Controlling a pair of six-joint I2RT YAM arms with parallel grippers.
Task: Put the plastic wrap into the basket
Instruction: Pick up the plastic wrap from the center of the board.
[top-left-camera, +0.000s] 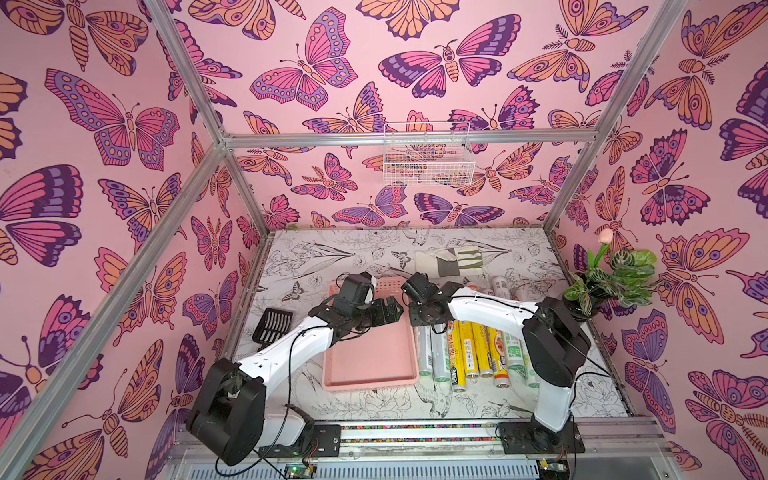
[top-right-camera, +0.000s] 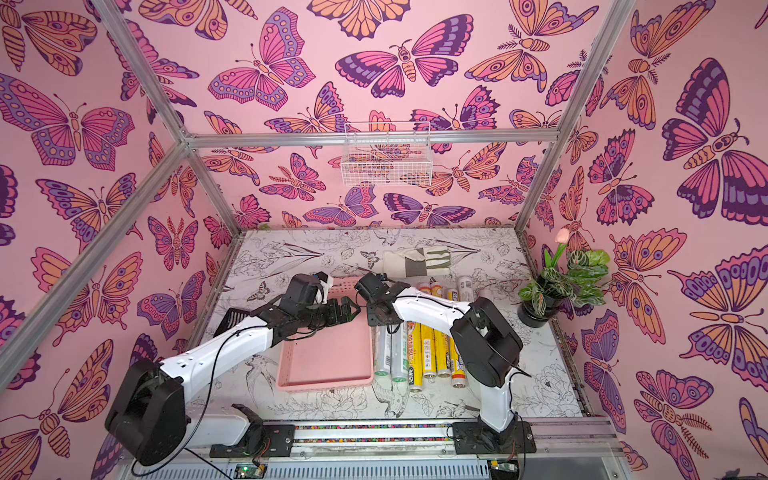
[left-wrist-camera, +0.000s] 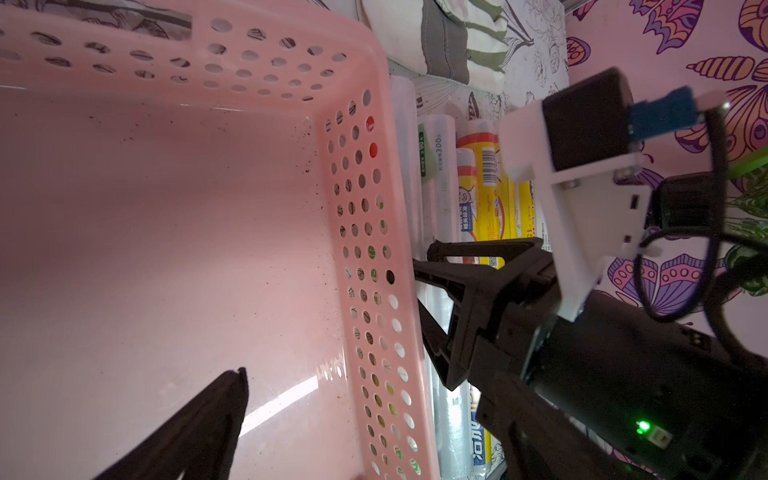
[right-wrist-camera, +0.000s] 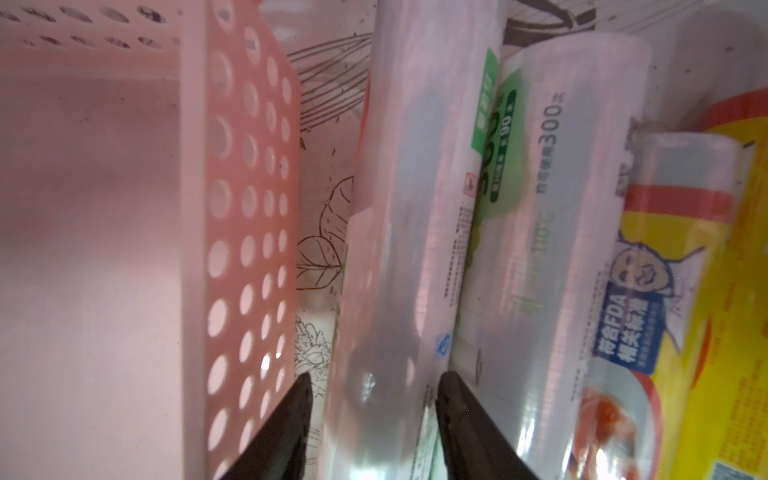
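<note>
The table (top-left-camera: 357, 253), printed with line-drawn flowers and birds, carries everything. Near its middle sits the pink basket (top-left-camera: 370, 361) with perforated walls, long side running away from the robot. The plastic wrap (top-left-camera: 469, 353) lies on the table just to the basket's right, its rolls side by side and parallel to that long side: whitish ones with green print nearest the basket, yellow ones beyond, partly hidden under the right arm. A white wire basket (top-left-camera: 428, 160) hangs on the back wall. A potted plant (top-left-camera: 611, 278) stands at the table's right edge, a folded off-white glove (top-left-camera: 449, 262) lies behind the rolls, and a black slotted scoop (top-left-camera: 272, 324) rests at the left. The left hand (top-left-camera: 392, 309) hovers over the far part of the basket, fingers spread and holding nothing. The right hand (right-wrist-camera: 370, 386) is down at the whitish roll (right-wrist-camera: 395, 249) nearest the basket, fingers parted to either side of it, with a sliver of table showing between one finger (right-wrist-camera: 297, 415) and the roll.
</note>
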